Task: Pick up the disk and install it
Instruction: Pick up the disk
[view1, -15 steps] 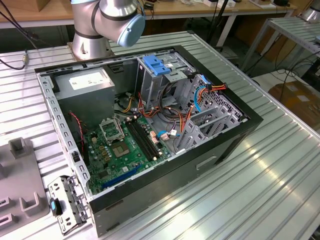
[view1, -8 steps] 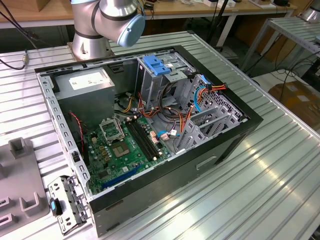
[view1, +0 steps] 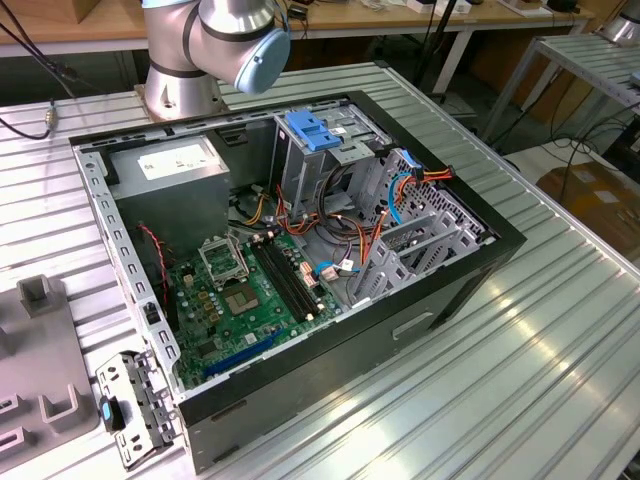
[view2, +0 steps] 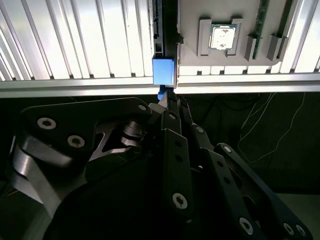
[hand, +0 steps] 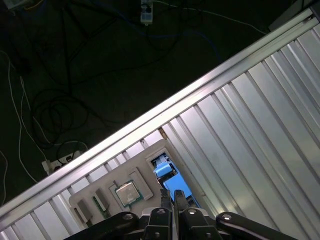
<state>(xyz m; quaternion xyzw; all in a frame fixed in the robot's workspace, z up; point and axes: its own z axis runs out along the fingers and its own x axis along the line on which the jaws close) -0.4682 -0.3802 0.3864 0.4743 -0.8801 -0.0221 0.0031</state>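
A: Hand (view2: 167, 97) of yours, is it open or closed?

B: It is closed. In both wrist views it is empty above the blue end of the disk (view2: 164, 72), with the fingertips close together.

A: And where is the disk?

B: It stands on its edge in a slot of the grey tray (view2: 190, 30). Just beside it a square processor chip (view2: 222, 37) lies in its own pocket. The tray rests on the ribbed metal counter (view2: 75, 40), near the counter's border.

A: What about the computer?

B: In the exterior view the open computer case (view1: 320, 365) lies on the same counter. Its green board (view1: 240, 290) faces up, and a blue latch (view1: 312, 130) sits on top of the grey cage (view1: 295, 170).
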